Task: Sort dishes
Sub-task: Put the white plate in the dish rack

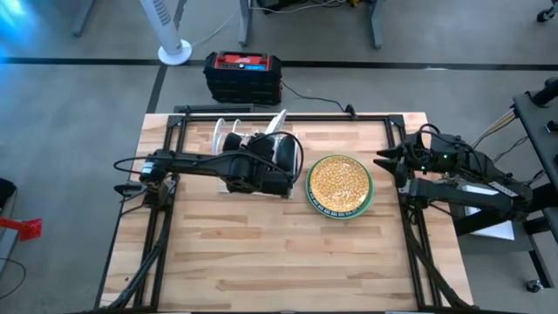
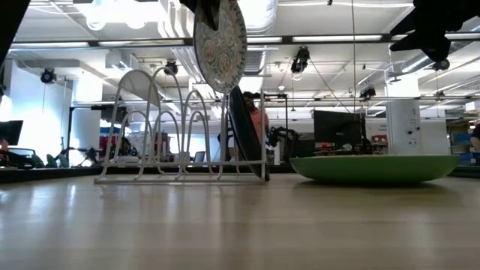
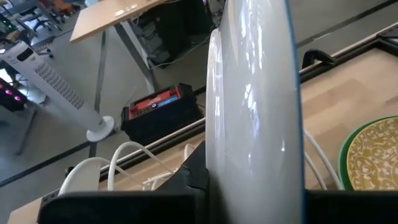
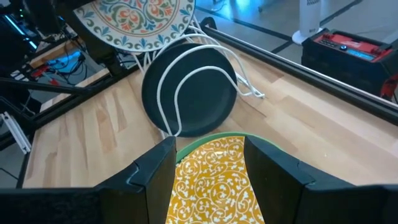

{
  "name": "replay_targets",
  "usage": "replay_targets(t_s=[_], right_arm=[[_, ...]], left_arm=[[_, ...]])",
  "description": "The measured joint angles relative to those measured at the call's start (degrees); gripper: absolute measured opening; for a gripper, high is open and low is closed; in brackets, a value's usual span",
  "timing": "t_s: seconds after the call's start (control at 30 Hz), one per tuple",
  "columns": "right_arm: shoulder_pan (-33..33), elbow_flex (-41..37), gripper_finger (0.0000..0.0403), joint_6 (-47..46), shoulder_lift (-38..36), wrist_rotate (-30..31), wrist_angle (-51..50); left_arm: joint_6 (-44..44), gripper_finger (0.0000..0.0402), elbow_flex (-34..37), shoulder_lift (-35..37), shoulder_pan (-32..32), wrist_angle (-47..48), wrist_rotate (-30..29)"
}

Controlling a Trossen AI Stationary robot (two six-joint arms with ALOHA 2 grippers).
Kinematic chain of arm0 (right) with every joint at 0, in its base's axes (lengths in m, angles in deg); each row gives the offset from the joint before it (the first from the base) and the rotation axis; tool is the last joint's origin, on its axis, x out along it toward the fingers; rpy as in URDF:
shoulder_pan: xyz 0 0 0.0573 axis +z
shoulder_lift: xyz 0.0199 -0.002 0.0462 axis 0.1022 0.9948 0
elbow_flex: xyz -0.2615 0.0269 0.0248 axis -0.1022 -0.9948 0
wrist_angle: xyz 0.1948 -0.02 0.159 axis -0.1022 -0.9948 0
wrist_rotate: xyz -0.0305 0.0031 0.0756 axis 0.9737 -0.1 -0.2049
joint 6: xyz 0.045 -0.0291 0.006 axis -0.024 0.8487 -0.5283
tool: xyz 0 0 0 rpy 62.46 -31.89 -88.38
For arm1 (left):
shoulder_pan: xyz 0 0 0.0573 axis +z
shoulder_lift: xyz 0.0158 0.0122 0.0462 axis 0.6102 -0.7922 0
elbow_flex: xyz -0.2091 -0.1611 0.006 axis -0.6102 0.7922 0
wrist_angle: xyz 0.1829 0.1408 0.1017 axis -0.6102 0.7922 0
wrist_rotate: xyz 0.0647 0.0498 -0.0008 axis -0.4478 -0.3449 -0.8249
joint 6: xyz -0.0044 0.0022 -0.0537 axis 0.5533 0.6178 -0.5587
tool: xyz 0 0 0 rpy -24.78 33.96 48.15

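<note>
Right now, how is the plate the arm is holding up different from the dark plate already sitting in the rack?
The patterned plate has a colourful floral face on white; the dark plate is plain and dark.

The patterned plate hangs above the white wire rack, gripped on edge by the left gripper; the dark plate stands in the rack's end slot, with nothing gripping it.

Both are round and stand on edge.

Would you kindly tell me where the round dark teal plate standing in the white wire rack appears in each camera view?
High view: dark teal plate partly visible at the rack's right end, beside the left gripper.
Low view: dark teal plate edge-on at the rack's right end.
Left wrist view: not identifiable behind the held white plate.
Right wrist view: centre, upright behind wire loops.
Shared landmark: white wire rack, which appears in every view.
</note>
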Motion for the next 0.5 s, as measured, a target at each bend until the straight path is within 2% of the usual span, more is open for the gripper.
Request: replay_targets(t_s=[0.5], right_arm=[[0.0,0.0,0.0181,-0.2,0.0,0.0,-0.1]], left_arm=[[-1.5,0.0021,1.1,0.7,0.9,0.0,-1.4]])
